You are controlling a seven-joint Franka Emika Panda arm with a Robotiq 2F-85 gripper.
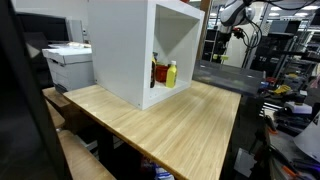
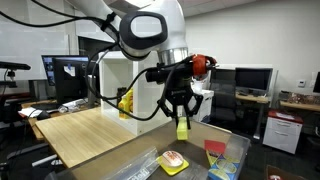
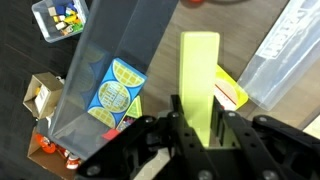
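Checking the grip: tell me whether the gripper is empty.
No, in the wrist view the gripper is shut on a yellow-green block.

- The block (image 3: 200,70) you hold looks like smooth, matt yellow-green plastic, possibly foam.
- Your tabletop (image 1: 170,115) is pale wood, smooth, faintly satin.
- The bin (image 3: 110,40) you see is clear, glossy plastic.

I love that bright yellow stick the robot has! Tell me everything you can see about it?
The yellow-green stick is a long, flat, plain bar with square corners, smooth and matte, maybe plastic or foam. The black fingers pinch it near its middle from both sides, and it is held level. It is in the air above a clear bin, touching only the fingers.
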